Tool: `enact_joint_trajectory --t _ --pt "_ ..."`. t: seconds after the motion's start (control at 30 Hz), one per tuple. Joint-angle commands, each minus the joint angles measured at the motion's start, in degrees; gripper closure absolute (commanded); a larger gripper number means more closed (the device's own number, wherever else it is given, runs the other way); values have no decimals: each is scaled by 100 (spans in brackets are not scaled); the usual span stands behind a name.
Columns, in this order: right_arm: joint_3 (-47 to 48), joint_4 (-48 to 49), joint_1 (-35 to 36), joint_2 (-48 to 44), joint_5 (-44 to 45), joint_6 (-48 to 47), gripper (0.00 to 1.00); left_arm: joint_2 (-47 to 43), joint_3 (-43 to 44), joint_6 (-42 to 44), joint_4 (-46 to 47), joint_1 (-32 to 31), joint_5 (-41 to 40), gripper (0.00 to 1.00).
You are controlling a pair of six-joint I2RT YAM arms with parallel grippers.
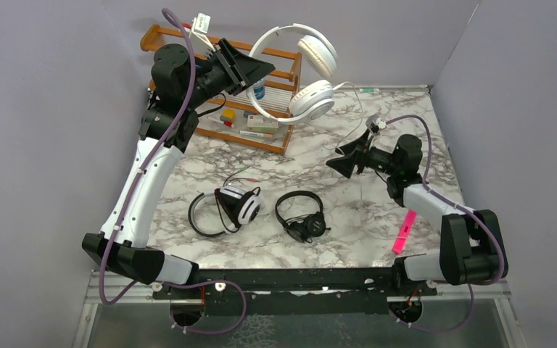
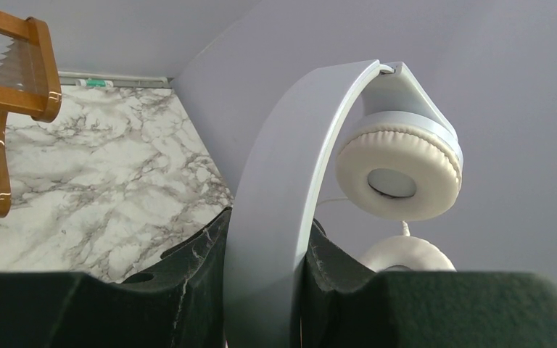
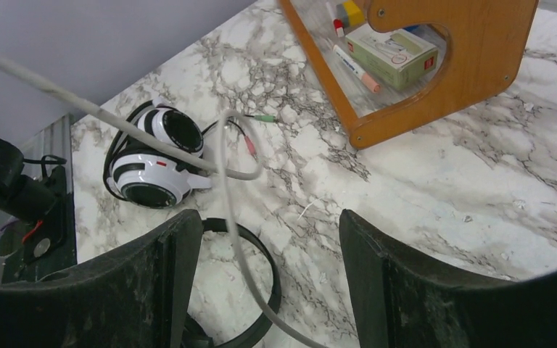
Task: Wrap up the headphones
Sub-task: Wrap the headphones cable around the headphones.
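The all-white headphones [image 1: 297, 72] hang in the air at the back, above the rack. My left gripper [image 1: 252, 69] is shut on their headband [image 2: 275, 181]; one cream ear pad [image 2: 397, 172] faces the left wrist camera. Their white cord [image 3: 230, 210] runs down between the fingers of my right gripper [image 3: 268, 239], which stands open above the table at centre right [image 1: 342, 164], not clamped on the cord. On the marble lie the white headphones with black pads [image 1: 239, 205] [image 3: 152, 159] and the smaller black headphones [image 1: 301, 217] [image 3: 265, 290].
A wooden rack [image 1: 261, 116] [image 3: 435, 80] holding a small box and pens stands at the back left. A pink strap [image 1: 403, 232] lies near the right arm's base. Grey walls close in the table on the left, back and right.
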Motion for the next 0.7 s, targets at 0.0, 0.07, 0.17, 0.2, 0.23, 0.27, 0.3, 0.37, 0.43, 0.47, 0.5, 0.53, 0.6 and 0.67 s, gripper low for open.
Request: enact_joint_trajectory --t 0.0,0.07,0.17,0.2,0.23,0.27,0.3,0.37,0.43,0.47,0.5,0.53,0.6,0.67 --pt "257 548 25 168 -223 156 30 -212 232 -177 502 33 289 100" --pt "338 666 22 266 -384 336 40 -210 214 -200 553 33 375 100" --pt "386 891 22 395 -518 577 50 -207 209 -220 594 33 478 100" --pt "384 998 25 443 -565 672 53 -207 199 -230 604 29 491 100" --pt "373 1197 30 493 -623 790 53 -207 188 -227 605 31 513 100" --pt "344 1376 50 529 -670 907 53 -214 184 -217 605 33 524 100" --pt "315 1512 61 557 -699 1004 51 -211 172 -211 591 33 526 100" --pt "278 1532 89 530 -632 1003 47 -221 146 -228 603 29 539 100" --pt "296 1483 97 479 -620 960 47 -210 126 -251 647 33 580 100" --pt "321 1433 93 467 -611 945 51 -214 125 -254 661 33 606 100" --pt "369 1319 93 453 -596 908 59 -210 118 -235 658 31 625 100" --pt "431 1151 95 453 -595 846 69 -212 118 -205 653 33 650 100" --pt "571 753 93 473 -508 704 81 -203 171 -42 562 33 699 100" --pt "729 171 93 505 -303 421 86 -174 263 168 457 33 853 100"
